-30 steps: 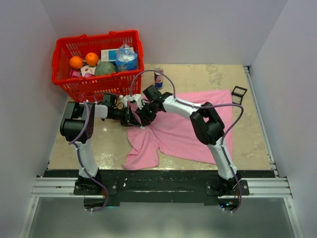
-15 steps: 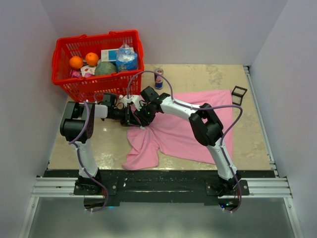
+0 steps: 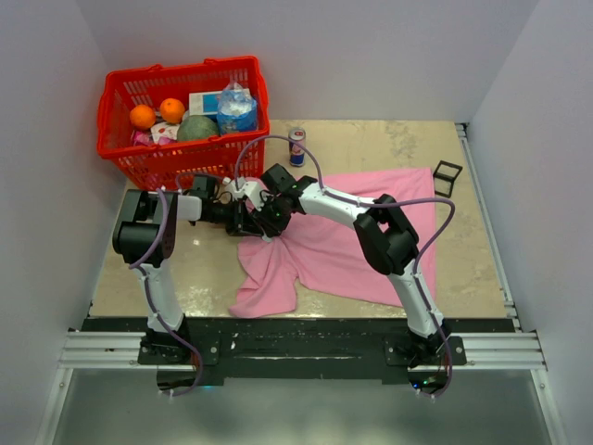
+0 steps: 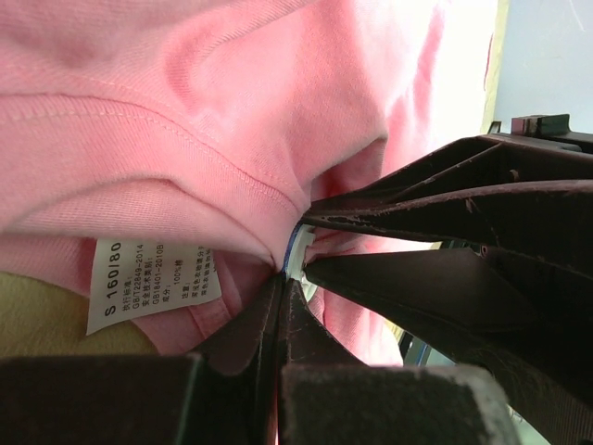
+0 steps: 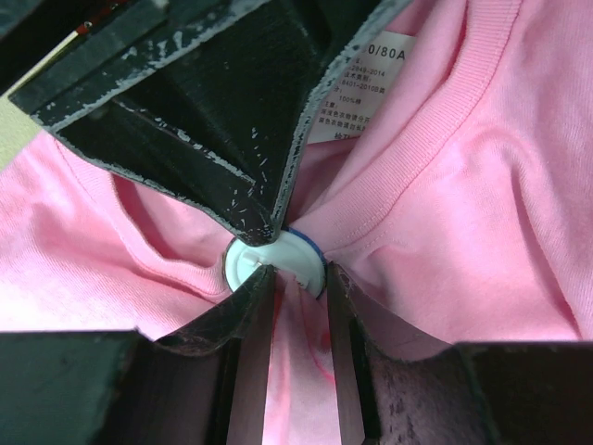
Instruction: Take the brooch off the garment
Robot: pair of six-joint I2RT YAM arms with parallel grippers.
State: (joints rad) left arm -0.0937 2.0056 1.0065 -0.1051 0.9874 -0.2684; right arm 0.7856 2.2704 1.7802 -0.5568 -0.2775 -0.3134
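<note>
- Brooch (image 5: 275, 262) is sitting at the collar of the shirt (image 3: 343, 246), at the middle of the shirt's left edge, just near of the basket (image 3: 120, 158). It is showing as a white disc with a blue rim, close to the neck label (image 4: 153, 283).
- Left gripper (image 4: 282, 278) is reaching in from the left with its fingers pressed together. A thin line of pink is showing between them, so it seems to be pinching shirt cloth right at the disc's edge.
- Right gripper (image 5: 292, 278) is coming in from the right with its fingers drawn close. Their tips are lying on two sides of the disc, so it looks to be pinching the brooch, with a fold of cloth showing in the narrow gap behind.
- Over the last second the right arm has been creeping left and a little nearer, its elbow following, and the can (image 3: 296, 146) is now showing more fully. The left arm and the bunched shirt are hardly shifting.
- That small move is reading to me as the right gripper settling onto the disc or starting to work it, while the left one is anchoring the cloth.
- The brooch is still lying tight against the collar, so the removal is not done. A pull apart looks to be what is left.
</note>
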